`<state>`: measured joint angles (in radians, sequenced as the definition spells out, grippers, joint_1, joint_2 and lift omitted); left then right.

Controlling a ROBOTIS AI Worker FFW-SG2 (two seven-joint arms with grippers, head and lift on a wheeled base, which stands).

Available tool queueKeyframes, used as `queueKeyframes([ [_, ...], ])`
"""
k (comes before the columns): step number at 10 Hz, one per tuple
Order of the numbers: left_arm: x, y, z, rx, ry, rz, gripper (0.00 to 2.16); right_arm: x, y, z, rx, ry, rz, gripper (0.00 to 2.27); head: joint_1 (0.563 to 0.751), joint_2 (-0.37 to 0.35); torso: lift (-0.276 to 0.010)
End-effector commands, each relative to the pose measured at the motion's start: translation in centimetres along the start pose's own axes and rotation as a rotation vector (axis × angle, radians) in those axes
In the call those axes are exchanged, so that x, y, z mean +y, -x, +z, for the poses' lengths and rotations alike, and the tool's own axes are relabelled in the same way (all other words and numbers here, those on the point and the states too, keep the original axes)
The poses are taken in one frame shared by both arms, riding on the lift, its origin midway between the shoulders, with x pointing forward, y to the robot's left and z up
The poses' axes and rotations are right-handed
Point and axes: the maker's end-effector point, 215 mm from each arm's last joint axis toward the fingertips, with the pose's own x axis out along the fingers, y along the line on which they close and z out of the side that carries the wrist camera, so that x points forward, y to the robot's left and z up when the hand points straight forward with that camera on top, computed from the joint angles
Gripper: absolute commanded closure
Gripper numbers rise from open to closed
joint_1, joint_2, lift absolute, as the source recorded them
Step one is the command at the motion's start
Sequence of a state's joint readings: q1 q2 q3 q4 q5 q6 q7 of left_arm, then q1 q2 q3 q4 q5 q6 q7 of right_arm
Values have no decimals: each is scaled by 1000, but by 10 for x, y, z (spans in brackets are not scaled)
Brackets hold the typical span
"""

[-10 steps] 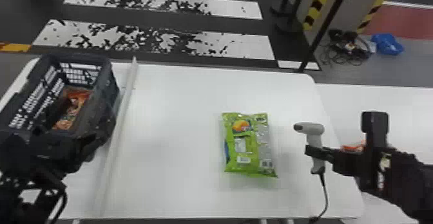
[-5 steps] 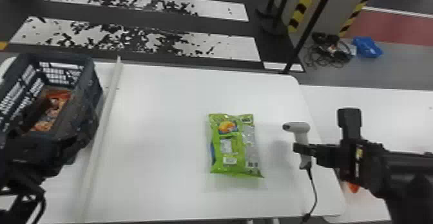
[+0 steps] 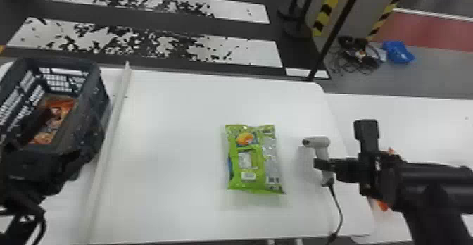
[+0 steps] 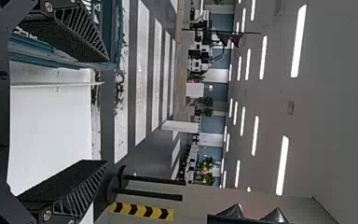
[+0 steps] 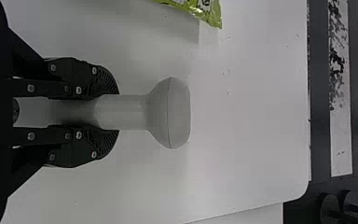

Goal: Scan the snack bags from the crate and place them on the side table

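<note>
Right fingers (image 5: 103,84), clasping one scanner (image 5: 130,112), best aimed steadily at the barcode (image 3: 248,175) of one green bag (image 3: 258,156); left fingers (image 4: 70,184), parted.

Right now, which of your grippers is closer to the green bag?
Right. The right gripper holds the scanner just to the right of the green bag. The left gripper is much farther off to the left, by the dark crate.

Crate (image 3: 92,100) sits left; snack bag (image 3: 254,159), middle; scanner (image 3: 318,142), right.

Table (image 3: 176,163) with 1 bag (image 3: 254,167), crate (image 3: 100,86)
</note>
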<state>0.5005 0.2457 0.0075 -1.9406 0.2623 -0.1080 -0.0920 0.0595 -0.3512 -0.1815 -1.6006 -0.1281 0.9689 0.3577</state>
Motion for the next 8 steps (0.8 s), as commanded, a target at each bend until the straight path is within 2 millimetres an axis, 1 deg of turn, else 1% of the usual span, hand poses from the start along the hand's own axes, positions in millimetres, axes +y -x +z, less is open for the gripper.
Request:
queueKeyframes([
  [1, 0, 0, 0, 0, -1, -1, 103, 3, -5, -2, 2, 12, 1, 2179, 695, -193, -50],
  [2, 0, 1, 1, -1, -2, -1, 103, 5, -7, -5, 8, 15, 1, 2071, 695, -192, -50],
  [3, 1, 1, 0, 0, -3, 0, 103, 4, -8, -4, 1, 17, -9, 1754, 695, -189, -50],
  [4, 2, 1, 0, 0, -4, 1, 103, 3, -8, -4, 0, 14, -16, 1193, 695, -188, -50],
  [5, 1, 2, 0, 0, -4, 1, 103, 1, -7, -3, -4, 10, -26, 346, 695, -188, -50],
  [6, 2, 2, 0, 1, -3, 1, 103, -2, -6, -2, -6, 5, -37, 36, 695, -188, -50],
  [8, 1, 2, 1, -3, -4, 1, 103, -4, 1, 3, -24, -5, -35, 43, 695, -194, -50],
])
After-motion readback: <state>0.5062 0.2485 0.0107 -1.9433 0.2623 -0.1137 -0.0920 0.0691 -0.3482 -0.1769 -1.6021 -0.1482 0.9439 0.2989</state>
